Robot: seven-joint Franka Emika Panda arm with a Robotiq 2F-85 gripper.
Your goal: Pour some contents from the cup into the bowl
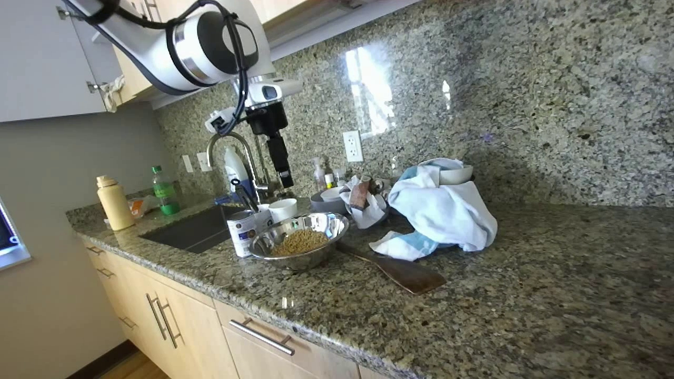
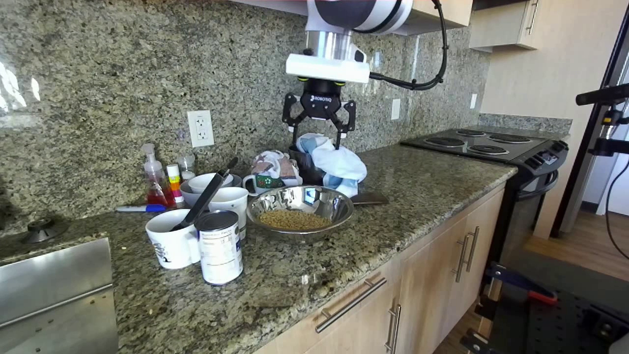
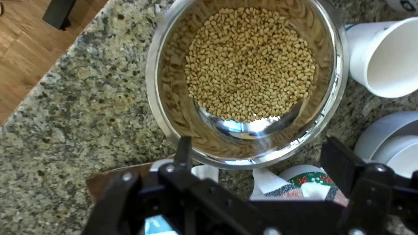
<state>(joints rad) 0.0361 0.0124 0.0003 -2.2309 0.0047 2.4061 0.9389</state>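
Note:
The wide shiny metal bowl point(image 1: 337, 231) stands on the counter with yellowish-brown grains inside; it also shows in an exterior view point(image 2: 339, 209) and the wrist view point(image 3: 338, 81). The plain white cup point(image 1: 284, 209) stands upright beside the bowl. In an exterior view the cup point(image 2: 231, 199) is partly behind a can. In the wrist view the cup point(image 3: 362, 58) is at the right edge, and its visible inside looks empty. My gripper point(image 2: 317, 140) is open and empty, high above the counter and behind the bowl. Its spread fingers show in the wrist view point(image 3: 258, 143) and in an exterior view point(image 1: 286, 179).
A labelled can point(image 2: 221, 250) and a white mug point(image 2: 172, 246) holding a black utensil stand near the sink point(image 1: 200, 231). Nested bowls point(image 2: 211, 182), a patterned mug with cloth point(image 2: 268, 182) and a white-blue towel heap point(image 1: 442, 205) are behind the bowl. A wooden spatula point(image 1: 410, 273) lies beside it.

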